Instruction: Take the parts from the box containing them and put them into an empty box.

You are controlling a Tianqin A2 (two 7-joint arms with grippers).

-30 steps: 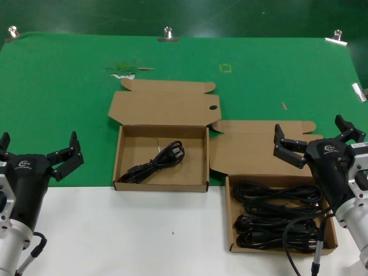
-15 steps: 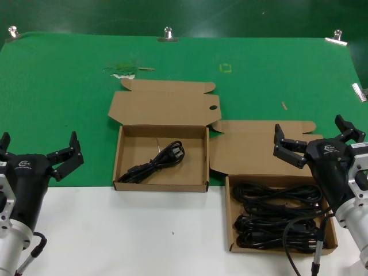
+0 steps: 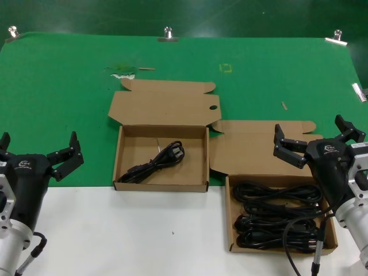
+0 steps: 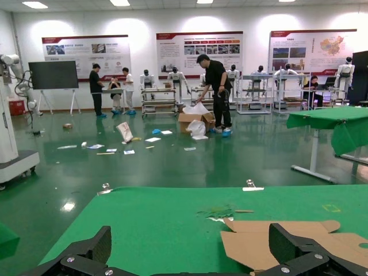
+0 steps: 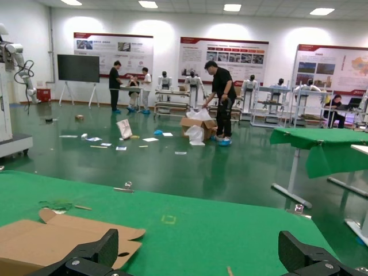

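The left gripper (image 3: 39,152) is raised near the desk's left edge, fingers spread, empty. One cable (image 3: 155,163) lies in the left carton (image 3: 119,156) at mid-desk. The right gripper (image 3: 318,138) hovers over the right carton (image 3: 228,214) near the right back corner, fingers spread, above the open lid.

From the head view we see the right arm covering the back part of the right wall and far right corner of the box containing the parts (image 3: 231,215), and some of the cables (image 3: 276,221) beside it. Both wrist views cut the fingers (image 4: 96,250) (image 5: 106,250) off at the picture's edge, so we see only their tips. We cannot make out the thin pale mark on the empty box's (image 3: 118,164) floor beside the cable (image 3: 156,161) there.
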